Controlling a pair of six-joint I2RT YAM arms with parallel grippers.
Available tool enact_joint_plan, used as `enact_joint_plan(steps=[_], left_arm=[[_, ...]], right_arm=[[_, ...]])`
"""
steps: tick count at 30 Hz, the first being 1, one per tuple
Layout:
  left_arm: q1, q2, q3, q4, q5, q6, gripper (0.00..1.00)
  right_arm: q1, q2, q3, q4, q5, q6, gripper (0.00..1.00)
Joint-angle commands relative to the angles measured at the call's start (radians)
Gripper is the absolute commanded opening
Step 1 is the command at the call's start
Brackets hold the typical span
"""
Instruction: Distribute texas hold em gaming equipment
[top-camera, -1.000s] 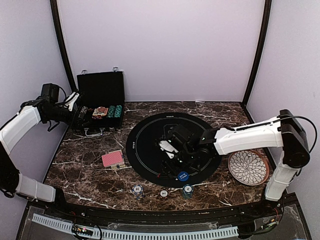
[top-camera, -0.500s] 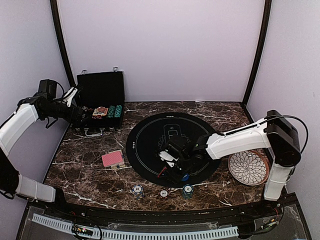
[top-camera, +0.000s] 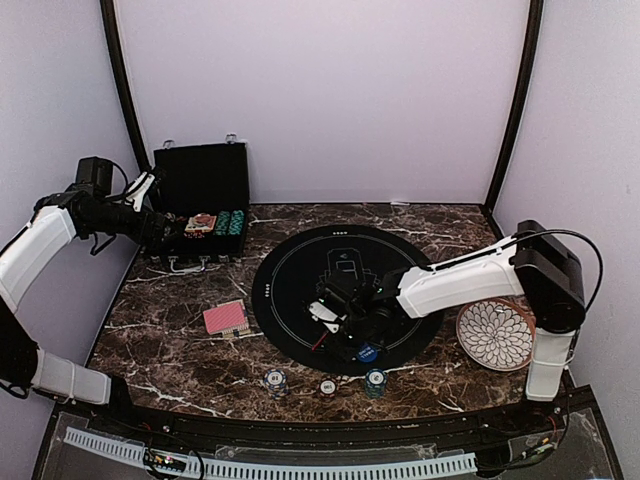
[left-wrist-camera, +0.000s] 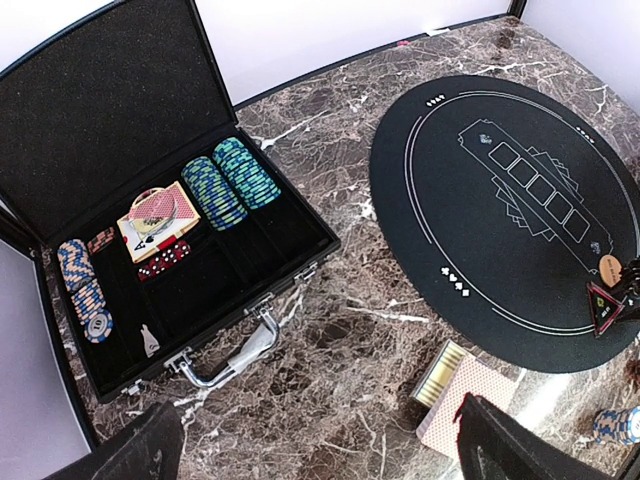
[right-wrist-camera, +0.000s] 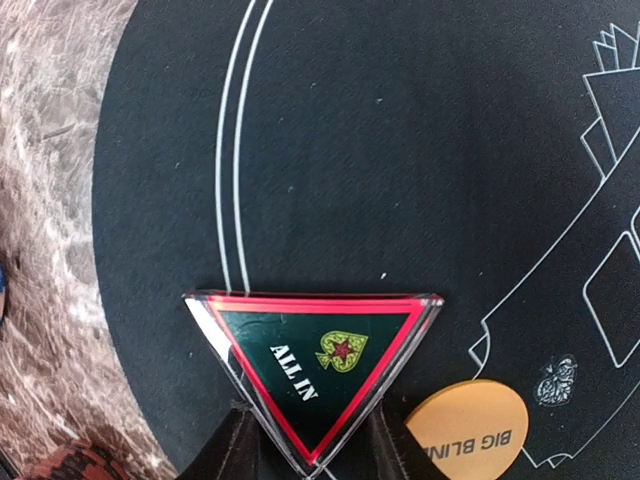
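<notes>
Red-edged triangle marker (right-wrist-camera: 315, 360) shows against the black mat (right-wrist-camera: 400, 150) right beside the orange button (right-wrist-camera: 470, 425). The right arm is stretched low across the mat, its end effector (right-wrist-camera: 310, 452) hugging the marker's near corner from both sides, though I can't tell if it's actually clamped. The left arm is bent up by the open black case (left-wrist-camera: 120, 100), end effector (top-camera: 165, 228) spread wide.
</notes>
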Motion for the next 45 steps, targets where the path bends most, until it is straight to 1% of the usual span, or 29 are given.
enact_joint_plan(steps=[1, 6, 12, 15, 21, 28, 30, 32, 34, 36, 38, 41, 45], left_arm=[[0.006, -0.030, 0.020, -0.026, 0.024, -0.001, 0.99], [0.006, -0.032, 0.020, -0.032, 0.029, 0.002, 0.99], [0.006, -0.032, 0.018, -0.053, 0.046, 0.014, 0.99], [0.005, -0.032, 0.012, -0.065, 0.064, 0.026, 0.99], [0.004, -0.042, -0.013, -0.100, 0.092, 0.070, 0.99], [-0.003, -0.057, -0.040, -0.138, 0.120, 0.111, 0.99], [-0.005, -0.063, -0.047, -0.148, 0.127, 0.124, 0.99], [-0.010, -0.067, -0.052, -0.156, 0.130, 0.134, 0.99], [-0.015, -0.069, -0.056, -0.162, 0.130, 0.139, 0.99], [-0.019, -0.069, -0.057, -0.162, 0.132, 0.142, 0.99], [-0.023, -0.069, -0.058, -0.154, 0.132, 0.139, 0.99], [-0.029, -0.068, -0.054, -0.151, 0.137, 0.135, 0.99], [-0.036, -0.064, -0.051, -0.151, 0.139, 0.136, 0.99]], right_arm=[[0.006, 0.071, 0.044, 0.044, 0.041, -0.003, 0.30], [-0.016, 0.134, 0.113, 0.068, 0.047, -0.002, 0.23], [-0.077, 0.239, 0.253, 0.088, 0.035, 0.020, 0.18], [-0.091, 0.297, 0.333, 0.100, 0.023, 0.018, 0.18], [-0.111, 0.438, 0.529, 0.073, 0.011, 0.009, 0.17], [-0.137, 0.531, 0.711, 0.038, -0.005, 0.029, 0.16], [-0.137, 0.525, 0.719, 0.032, -0.015, 0.026, 0.22], [-0.137, 0.490, 0.694, 0.032, -0.010, 0.024, 0.36], [-0.137, 0.430, 0.640, 0.038, 0.004, 0.028, 0.55], [-0.137, 0.333, 0.561, 0.055, 0.016, 0.039, 0.66], [-0.136, 0.248, 0.473, 0.065, 0.031, 0.061, 0.75], [-0.134, 0.133, 0.337, 0.057, 0.056, 0.097, 0.83], [-0.120, 0.012, 0.174, -0.002, 0.113, 0.146, 0.87]])
